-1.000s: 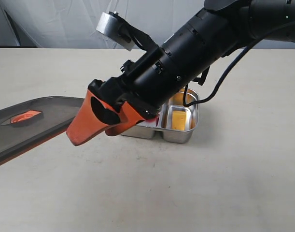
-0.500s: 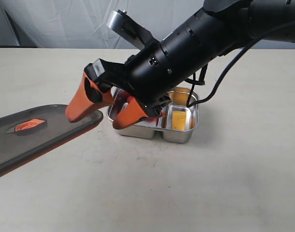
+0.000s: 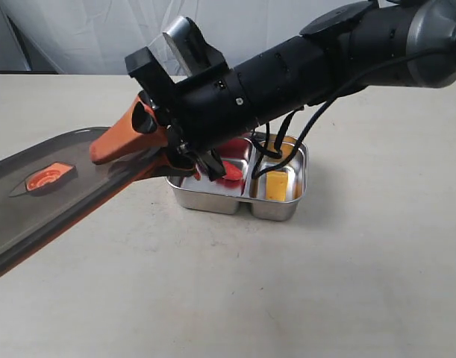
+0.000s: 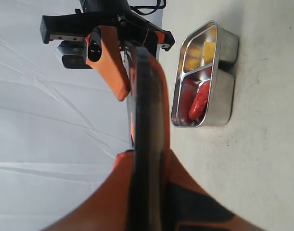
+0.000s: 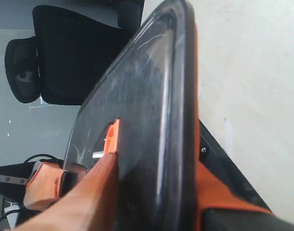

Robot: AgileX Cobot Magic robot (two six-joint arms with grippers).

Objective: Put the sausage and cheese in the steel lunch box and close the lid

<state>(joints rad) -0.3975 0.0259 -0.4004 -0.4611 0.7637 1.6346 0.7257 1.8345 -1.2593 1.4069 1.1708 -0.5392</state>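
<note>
Left gripper (image 4: 147, 156) clamped on the near edge of the lid (image 3: 48, 201); lid tilted, held above the table (image 3: 325, 298); right gripper (image 3: 123, 158) closed on its far end, one finger above, one below; just behind, the lunch box (image 3: 280, 210), uncovered; sausage (image 3: 229, 170) in its left compartment, cheese (image 3: 276, 186) in its right.

A pale beige table (image 3: 325, 291) carries only the steel lunch box (image 3: 276, 209), near its middle.
</note>
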